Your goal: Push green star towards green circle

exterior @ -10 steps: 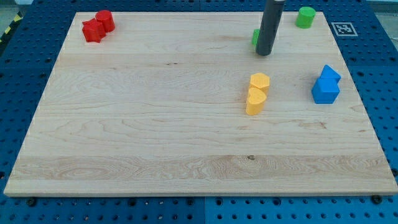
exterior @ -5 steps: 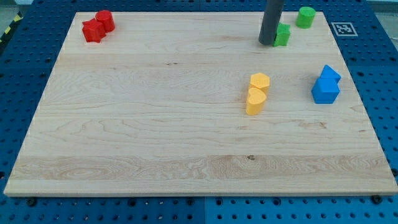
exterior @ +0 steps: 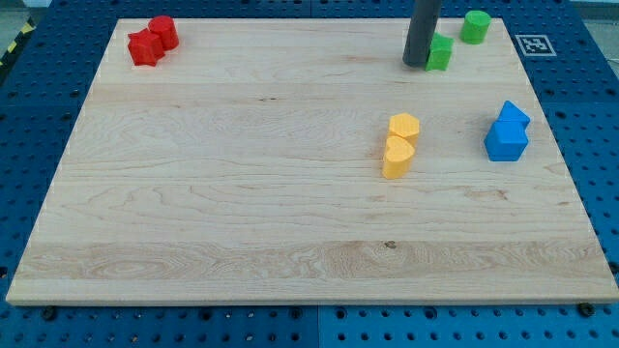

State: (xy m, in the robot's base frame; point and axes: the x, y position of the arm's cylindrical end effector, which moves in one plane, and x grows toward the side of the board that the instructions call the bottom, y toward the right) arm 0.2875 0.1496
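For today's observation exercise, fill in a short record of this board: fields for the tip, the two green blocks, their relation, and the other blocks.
tip: my tip sits on the board near the view's top, right at the left side of the green star
green star: partly hidden by the rod
green circle: up and to the view's right of the star
relation: close, a small gap shows between them
red blocks: pair, top left
yellow blocks: pair, centre right
blue blocks: pair, right edge

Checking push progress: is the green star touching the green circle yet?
Apart. The camera view shows bare wood between the green star and the green circle, which sits up and to the view's right. My tip is against the star's left side.
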